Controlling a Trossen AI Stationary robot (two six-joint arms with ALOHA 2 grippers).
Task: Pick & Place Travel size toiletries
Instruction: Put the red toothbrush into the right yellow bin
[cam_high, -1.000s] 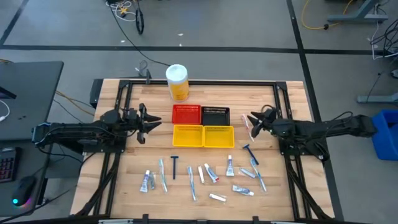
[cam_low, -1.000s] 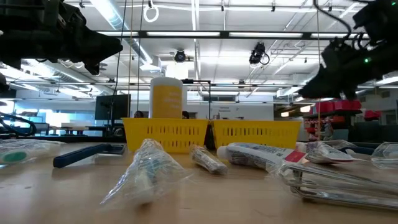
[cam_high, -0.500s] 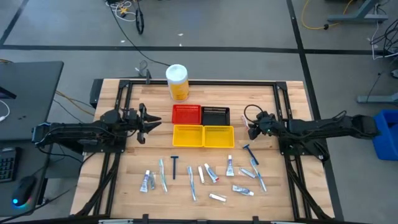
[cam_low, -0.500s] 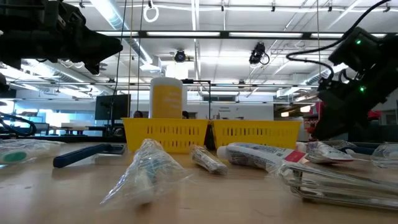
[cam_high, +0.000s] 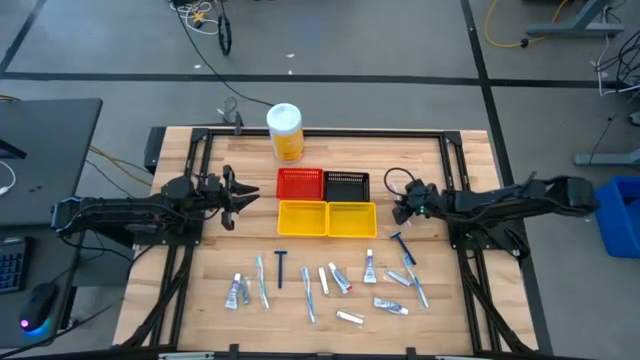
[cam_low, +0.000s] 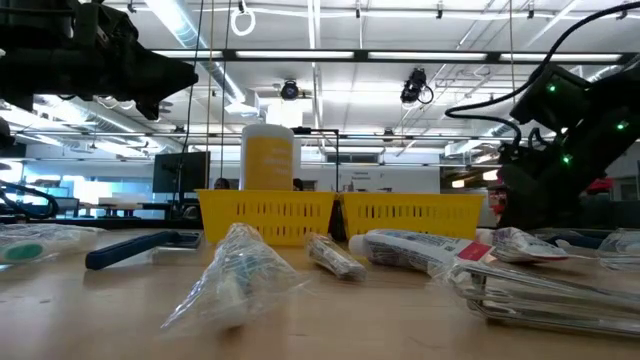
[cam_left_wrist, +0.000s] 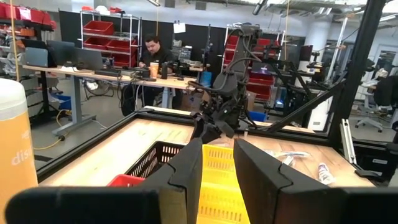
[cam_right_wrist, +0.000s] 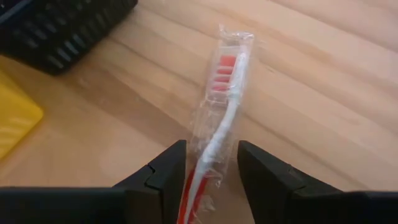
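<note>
A pale toothbrush with a red head, in a clear wrapper (cam_right_wrist: 225, 102), lies flat on the wood just right of the black basket (cam_high: 346, 185). My right gripper (cam_right_wrist: 211, 163) (cam_high: 402, 209) slants down over it, open, one finger on each side of the handle end. Several other travel size toiletries (cam_high: 330, 280), small tubes, toothbrushes and a blue razor (cam_high: 401, 241), lie spread over the near part of the table. My left gripper (cam_high: 246, 194) (cam_left_wrist: 217, 163) hovers left of the baskets, open, with nothing between its fingers. My right gripper stands astride the wrapped toothbrush's handle end (cam_right_wrist: 205, 163), slanting down from the table's right, with its fingers along the brush. The wrapper's edges reach both fingers (cam_right_wrist: 169, 167). I cannot tell whether they touch. The toothbrush lies on the table.
Red (cam_high: 300, 183), black and two yellow (cam_high: 302, 217) (cam_high: 351, 218) mesh baskets sit in a block at the table's middle. A tall yellow canister with a white lid (cam_high: 285, 132) stands behind them. A dark frame rail (cam_high: 320, 131) borders the table.
My right gripper has sunk toward the table and tipped its fingers steeply down, shifting a little toward the near edge until it stands over the toothbrush. The toothbrush has stayed where it lay.
</note>
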